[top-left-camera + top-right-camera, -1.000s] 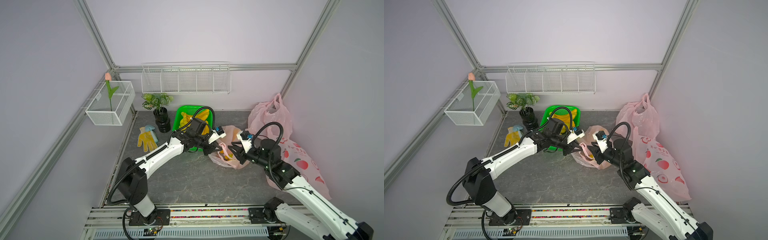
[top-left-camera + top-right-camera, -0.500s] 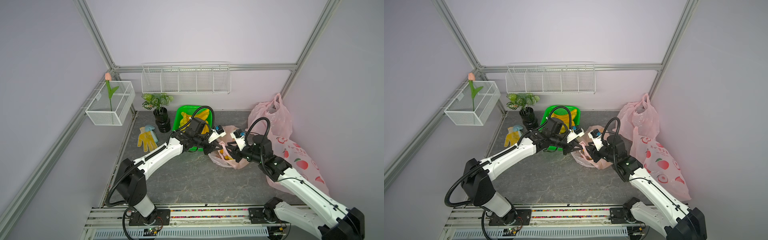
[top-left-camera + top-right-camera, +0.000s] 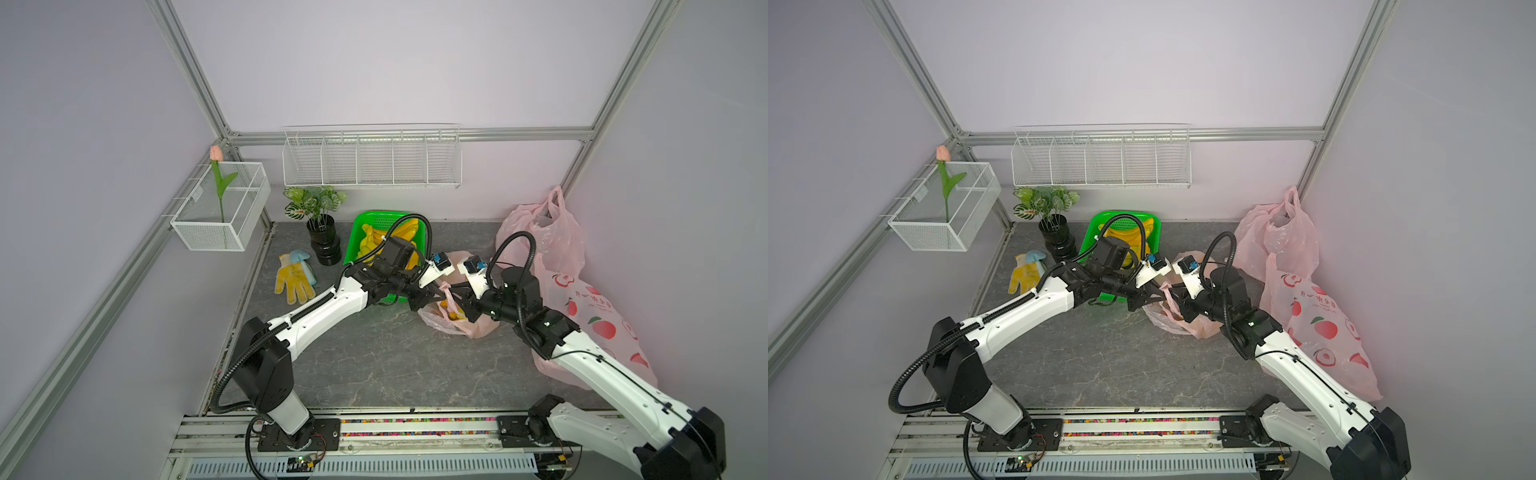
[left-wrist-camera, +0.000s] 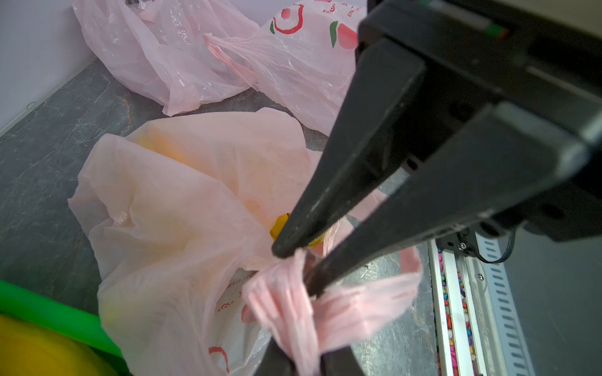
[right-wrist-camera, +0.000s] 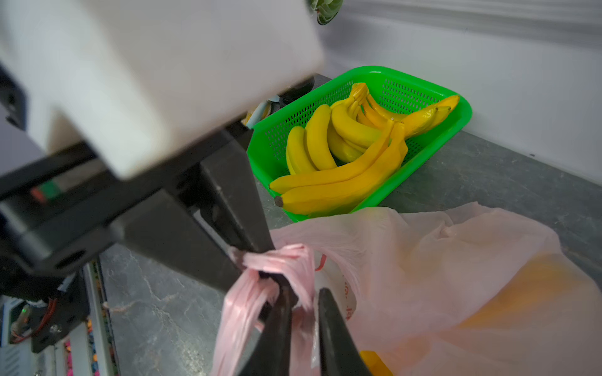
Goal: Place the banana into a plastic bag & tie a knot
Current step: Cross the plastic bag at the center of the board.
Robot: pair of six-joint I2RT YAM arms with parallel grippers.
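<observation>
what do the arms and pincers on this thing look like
The left arm and right arm have white links, black joints and black bases. A black ribbed hose loops along each. Each wrist bears a white block with a blue part. The left pincer and right pincer are black, tapering to narrow tips.

Your arms are reaching inward, left end effector (image 3: 439, 297) and right end effector (image 3: 455, 296) meeting tip-to-tip, both pinching closed.

- Thin, crinkled, translucent pink film, faintly glossy: plastic bag (image 4: 182, 182)
- Glossy, perforated green plastic: basket (image 5: 407, 94)
- Smooth, waxy yellow skin: bananas (image 5: 342, 182)
- Matt, veined grey stone look: tabletop (image 3: 374, 365)
</observation>
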